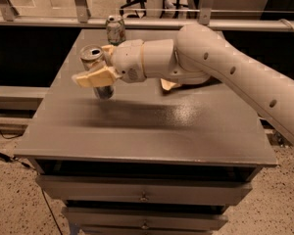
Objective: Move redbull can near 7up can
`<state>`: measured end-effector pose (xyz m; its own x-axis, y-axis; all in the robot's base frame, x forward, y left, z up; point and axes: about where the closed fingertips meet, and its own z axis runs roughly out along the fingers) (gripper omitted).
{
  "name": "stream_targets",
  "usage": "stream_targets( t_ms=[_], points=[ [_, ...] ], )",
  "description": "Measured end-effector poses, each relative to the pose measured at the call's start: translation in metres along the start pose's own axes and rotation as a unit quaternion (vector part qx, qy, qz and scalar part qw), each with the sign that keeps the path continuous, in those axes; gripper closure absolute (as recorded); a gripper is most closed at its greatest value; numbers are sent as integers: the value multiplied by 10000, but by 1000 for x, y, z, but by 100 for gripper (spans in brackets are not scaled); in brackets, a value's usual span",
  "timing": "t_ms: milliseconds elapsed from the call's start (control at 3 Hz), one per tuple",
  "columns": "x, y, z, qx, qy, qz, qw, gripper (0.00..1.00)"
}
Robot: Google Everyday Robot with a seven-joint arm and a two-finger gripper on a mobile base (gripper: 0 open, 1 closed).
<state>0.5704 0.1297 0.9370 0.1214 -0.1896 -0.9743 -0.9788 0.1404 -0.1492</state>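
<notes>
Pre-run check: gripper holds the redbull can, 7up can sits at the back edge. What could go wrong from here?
1. The 7up can stands by the table's far edge; overshoot by the gripper could knock it off.
2. The fingers grip the redbull can around its middle and it looks tilted; it may tip on release.
3. The arm hangs over a mostly hidden bag and could drag it.

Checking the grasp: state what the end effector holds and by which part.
The end effector grips the redbull can around the middle of its body.
</notes>
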Motion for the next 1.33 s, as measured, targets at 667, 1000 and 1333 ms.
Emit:
stream_targets(
  t_ms=[667,1000,1333],
  points=[
    [-4,-5,2,55,-40,-227,9997,100],
    [-13,-48,-8,363,-222,-569,9975,100],
    [-9,-117,-27,784,-287,-821,9931,100]
  ],
)
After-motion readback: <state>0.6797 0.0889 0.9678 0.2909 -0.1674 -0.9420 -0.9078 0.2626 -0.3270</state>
